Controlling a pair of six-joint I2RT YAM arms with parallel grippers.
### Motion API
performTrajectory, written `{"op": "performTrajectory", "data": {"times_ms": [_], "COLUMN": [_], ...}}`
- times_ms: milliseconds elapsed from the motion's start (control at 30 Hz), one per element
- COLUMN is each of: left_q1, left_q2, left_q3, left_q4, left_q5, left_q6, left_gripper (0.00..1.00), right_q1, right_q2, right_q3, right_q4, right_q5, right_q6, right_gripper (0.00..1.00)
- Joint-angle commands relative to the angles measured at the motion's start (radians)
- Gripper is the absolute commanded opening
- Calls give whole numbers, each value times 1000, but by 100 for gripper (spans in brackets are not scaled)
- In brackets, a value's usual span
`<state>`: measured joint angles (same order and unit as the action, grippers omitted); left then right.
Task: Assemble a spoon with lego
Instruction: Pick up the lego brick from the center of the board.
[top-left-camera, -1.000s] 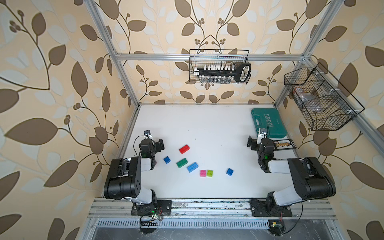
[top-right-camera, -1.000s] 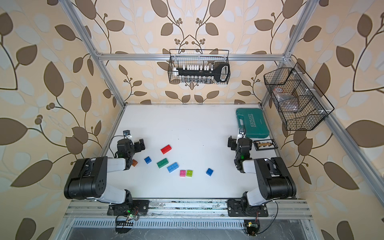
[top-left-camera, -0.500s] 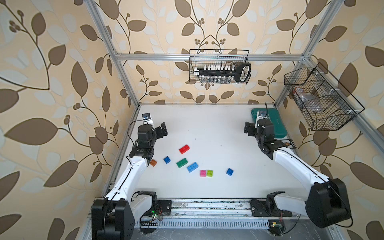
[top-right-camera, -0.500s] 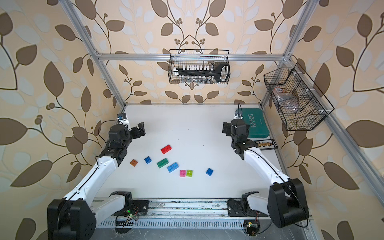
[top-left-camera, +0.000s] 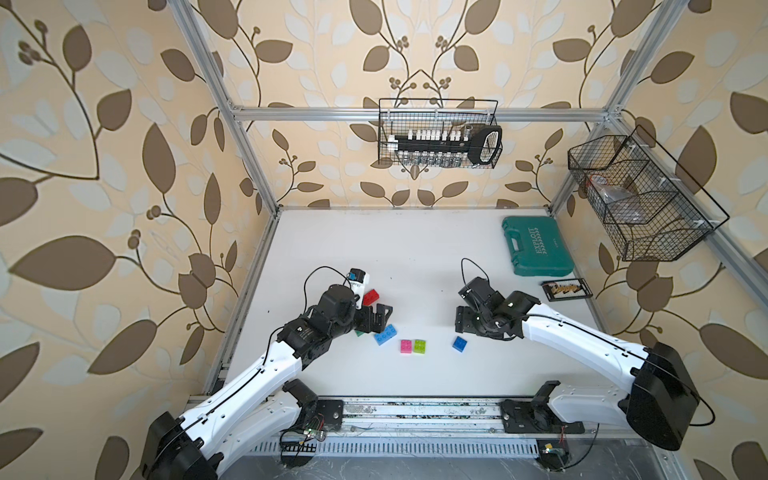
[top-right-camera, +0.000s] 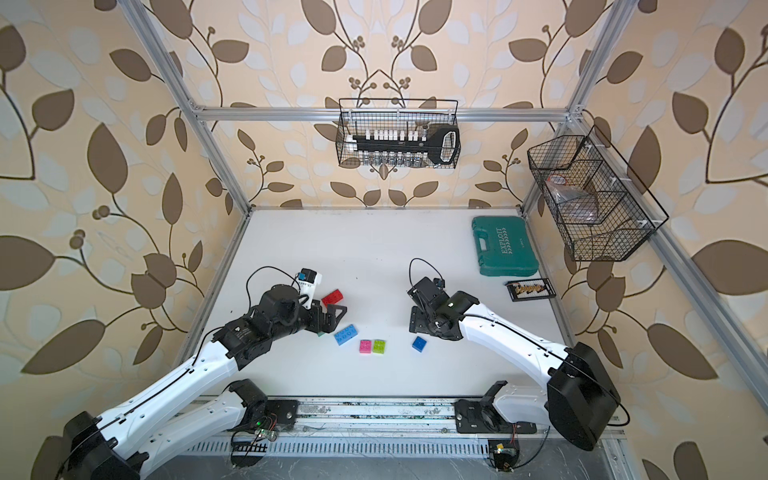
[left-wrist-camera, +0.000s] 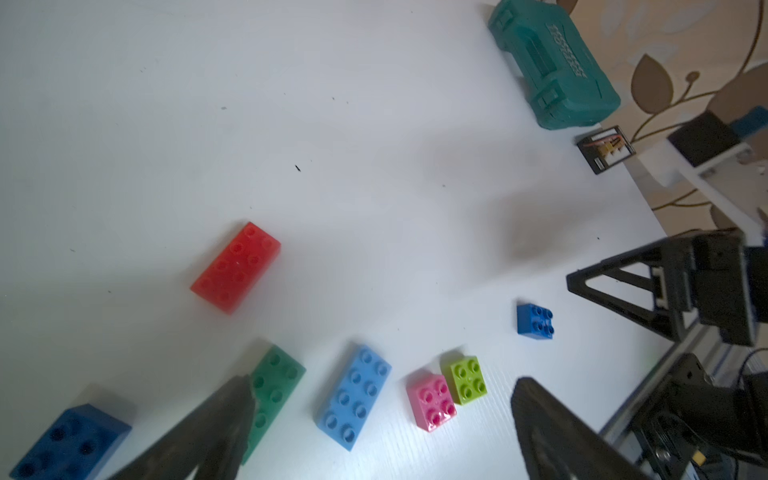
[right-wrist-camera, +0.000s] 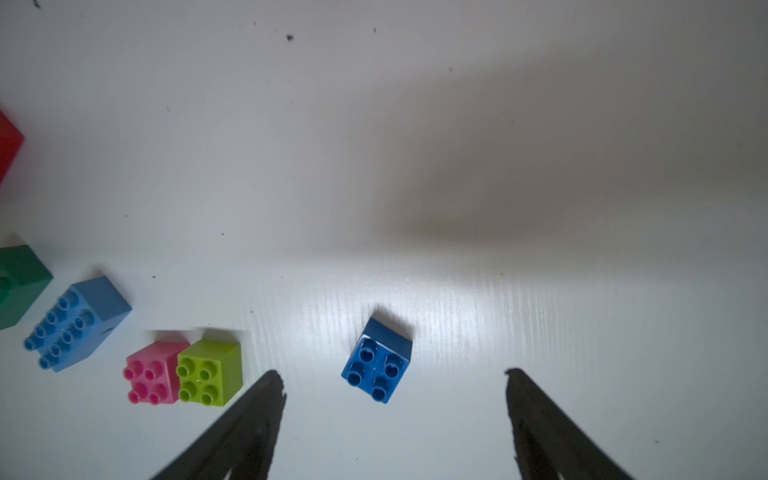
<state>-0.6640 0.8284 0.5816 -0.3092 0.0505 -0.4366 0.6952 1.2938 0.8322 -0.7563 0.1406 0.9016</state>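
Note:
No spoon is in view; the lego lies as loose bricks on the white table (top-left-camera: 415, 257). A red brick (top-left-camera: 370, 297), a light-blue brick (top-left-camera: 385, 334), a pink brick (top-left-camera: 406, 346) touching a lime brick (top-left-camera: 419, 345), and a dark-blue brick (top-left-camera: 459, 343) show in both top views. My left gripper (top-left-camera: 376, 319) is open above the green brick (left-wrist-camera: 274, 386), which its finger partly hides, and the light-blue brick (left-wrist-camera: 353, 399). Another dark-blue brick (left-wrist-camera: 68, 442) lies beside that finger. My right gripper (right-wrist-camera: 392, 376) is open, hovering just behind the dark-blue brick (right-wrist-camera: 376, 359).
A teal tool case (top-left-camera: 536, 245) and a small black tray (top-left-camera: 566, 289) sit at the far right of the table. Wire baskets hang on the back wall (top-left-camera: 438, 133) and on the right wall (top-left-camera: 640, 195). The arms' base rail (top-left-camera: 415, 409) runs along the front edge.
Both arms have unfolded from beside their bases, swung up and come down over the bricks. The right jaws have narrowed somewhat. The bricks have not moved.

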Motion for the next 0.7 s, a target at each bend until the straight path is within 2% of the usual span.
{"op": "performTrajectory", "data": {"times_ms": [0, 233, 500, 667], "left_q1": [-21, -28, -36, -39], "left_q2": [-41, -26, 9, 10], "left_q3": [-14, -11, -17, -20], "left_q4": [-18, -20, 8, 9], "left_q5": [-36, -38, -36, -42], "left_q6": [-52, -52, -62, -64], "left_gripper": [99, 99, 99, 99], "right_q1": [7, 9, 8, 9], "right_q2": [30, 88, 154, 177], "right_q3": [-31, -64, -50, -39], "right_q4": [30, 93, 105, 98], "right_q5": [-92, -135, -129, -125], "right_q6": [128, 155, 154, 144], "right_gripper": [77, 67, 65, 58]}}
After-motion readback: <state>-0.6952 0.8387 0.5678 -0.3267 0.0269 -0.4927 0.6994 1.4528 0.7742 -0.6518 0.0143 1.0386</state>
